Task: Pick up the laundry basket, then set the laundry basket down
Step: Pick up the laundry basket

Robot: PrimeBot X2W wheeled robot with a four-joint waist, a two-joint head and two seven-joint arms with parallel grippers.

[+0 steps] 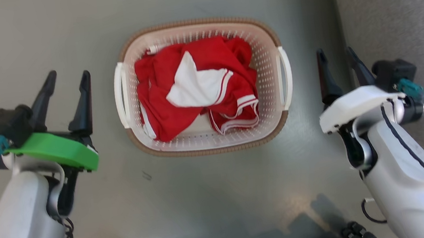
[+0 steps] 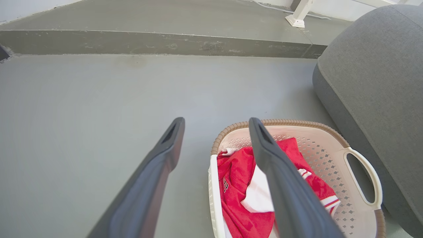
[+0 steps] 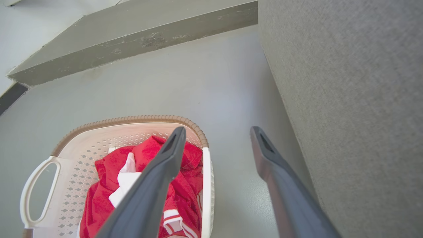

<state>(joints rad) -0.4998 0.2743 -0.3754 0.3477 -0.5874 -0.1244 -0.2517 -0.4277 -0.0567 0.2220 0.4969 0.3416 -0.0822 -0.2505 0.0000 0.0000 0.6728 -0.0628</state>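
— Where's the laundry basket (image 1: 196,22)?
— On the grey floor (image 1: 27,36), straight ahead, with a red-and-white garment (image 1: 196,85) bundled inside.
— And the pincers?
— The left pincer (image 1: 68,73) is spread wide and empty, beside the left handle (image 1: 119,95). The right pincer (image 1: 334,50) is wide and empty too, beside the right handle (image 1: 286,76), with grey upholstery (image 1: 394,2) close outside it. Neither touches the basket.
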